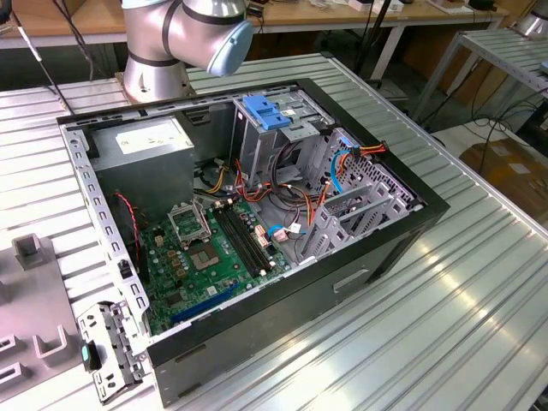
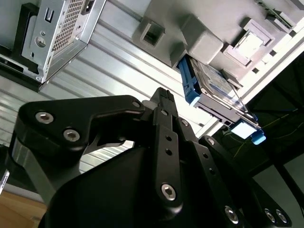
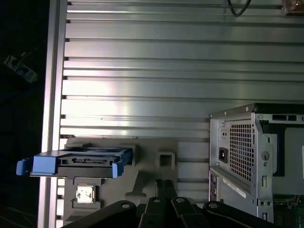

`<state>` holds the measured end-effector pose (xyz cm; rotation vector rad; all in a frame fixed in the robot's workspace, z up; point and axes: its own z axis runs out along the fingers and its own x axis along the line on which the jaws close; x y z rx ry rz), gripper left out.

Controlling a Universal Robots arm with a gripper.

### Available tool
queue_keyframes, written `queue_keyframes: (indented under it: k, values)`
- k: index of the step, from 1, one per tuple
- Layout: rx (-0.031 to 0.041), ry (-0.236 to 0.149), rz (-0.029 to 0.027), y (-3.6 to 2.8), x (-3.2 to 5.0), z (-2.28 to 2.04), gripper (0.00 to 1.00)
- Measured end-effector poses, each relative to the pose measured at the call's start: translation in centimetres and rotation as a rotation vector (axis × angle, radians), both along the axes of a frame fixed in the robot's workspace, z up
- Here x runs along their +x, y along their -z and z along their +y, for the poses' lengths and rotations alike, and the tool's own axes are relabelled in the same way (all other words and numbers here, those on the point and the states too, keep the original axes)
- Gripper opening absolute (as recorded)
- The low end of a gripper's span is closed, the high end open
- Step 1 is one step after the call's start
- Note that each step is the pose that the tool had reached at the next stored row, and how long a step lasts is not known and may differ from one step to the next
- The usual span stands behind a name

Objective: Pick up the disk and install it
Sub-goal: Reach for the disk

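Closest in, the gripper (image 3: 164, 182) shows in both wrist views as black linkage ending in two fingertips pressed together – narrow, with nothing between them (image 2: 163, 92). It hangs over the table (image 3: 166, 71) and touches nothing.

Just beyond the fingertips lies the grey fixture (image 3: 152, 148), a moulded block resting on the slatted table. The disk (image 3: 71, 164) stands on edge in one of its slots, the blue carrier wrapped round the dark metal body. The second wrist view shows the disk's labelled face (image 2: 216, 83) and the fixture (image 2: 204, 42) around it. The disk is apart from the gripper and outside the case. A small square silvery part (image 3: 84, 194) sits in a pocket of the fixture just beside the disk.

Near the fixture, the case (image 3: 247, 152) shows its perforated metal rear.

Farther off, the exterior view takes in the whole case (image 1: 385, 257) lying open on the table (image 1: 479, 325). The green board (image 1: 205, 257) lies flat inside, and a metal cage with a blue handle (image 1: 270, 111) rises at the far side, with loose cables beside it. Part of the fixture (image 1: 34, 317) lies at the exterior view's left, beside the case. The arm (image 1: 171, 43) rises from the table behind the case – beyond it stand wooden benches.
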<state>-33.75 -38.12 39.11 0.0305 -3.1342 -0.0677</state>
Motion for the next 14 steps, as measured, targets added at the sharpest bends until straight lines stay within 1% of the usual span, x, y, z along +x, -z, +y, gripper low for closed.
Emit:
queue_keyframes:
  k: [8,14]
  values:
    - [0.0000,-0.010,0.0036,0.02,-1.44,0.02,0.11]
    - [0.0000,-0.010,0.0037,0.02,-1.50,0.02,0.11]
